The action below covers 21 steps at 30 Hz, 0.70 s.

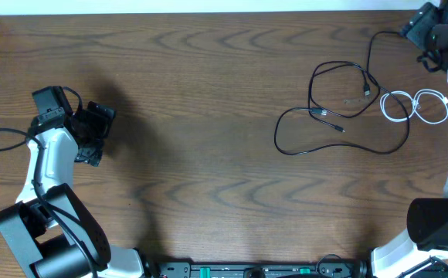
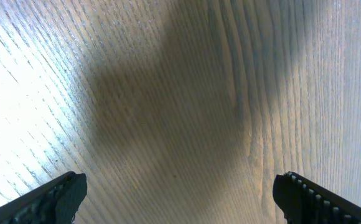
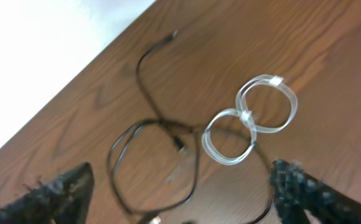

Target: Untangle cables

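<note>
Overhead, the white cable (image 1: 414,104) coil stretches left to right.

The brown wooden tabletop (image 1: 208,93) carries all cables on its right part. The black cables (image 1: 320,114) lie in wide, loose loops that cross one another, and one strand runs up toward the right hand (image 1: 432,32) in the far right corner. The white cable (image 1: 415,106) lies in two small rings just beside them, and its left ring touches a black strand. The left hand (image 1: 94,131) hangs over bare wood, well apart from the cables.
</note>
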{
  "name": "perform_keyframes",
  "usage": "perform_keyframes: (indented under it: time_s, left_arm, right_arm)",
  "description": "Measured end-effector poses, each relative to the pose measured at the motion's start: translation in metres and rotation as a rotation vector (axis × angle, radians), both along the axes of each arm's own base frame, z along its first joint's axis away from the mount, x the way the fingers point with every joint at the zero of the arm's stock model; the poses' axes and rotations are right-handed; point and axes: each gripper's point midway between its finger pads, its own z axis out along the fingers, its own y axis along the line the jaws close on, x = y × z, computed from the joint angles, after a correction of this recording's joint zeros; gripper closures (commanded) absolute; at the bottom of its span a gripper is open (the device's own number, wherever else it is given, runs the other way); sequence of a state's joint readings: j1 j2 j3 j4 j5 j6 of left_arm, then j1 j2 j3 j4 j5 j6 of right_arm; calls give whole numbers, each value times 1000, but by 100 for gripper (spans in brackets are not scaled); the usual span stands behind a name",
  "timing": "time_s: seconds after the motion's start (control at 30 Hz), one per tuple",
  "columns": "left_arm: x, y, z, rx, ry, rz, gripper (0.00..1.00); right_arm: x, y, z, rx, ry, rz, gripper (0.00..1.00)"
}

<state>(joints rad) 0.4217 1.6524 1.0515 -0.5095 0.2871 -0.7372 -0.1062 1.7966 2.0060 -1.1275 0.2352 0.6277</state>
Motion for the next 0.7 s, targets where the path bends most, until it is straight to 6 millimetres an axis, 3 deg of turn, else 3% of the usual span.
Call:
perform_keyframes:
  time_s: [0.27,0.3,0.7]
  left_arm:
    - [0,0,0,0,0,0,1]
    - [0,0,0,0,0,0,0]
    - [0,0,0,0,0,0,1]
  right_arm:
    - [-2,34,-25,118,86,100,4]
    - [-1,40,-32,126,106,111,1]
    - [8,114,-132,178,387,258,1]
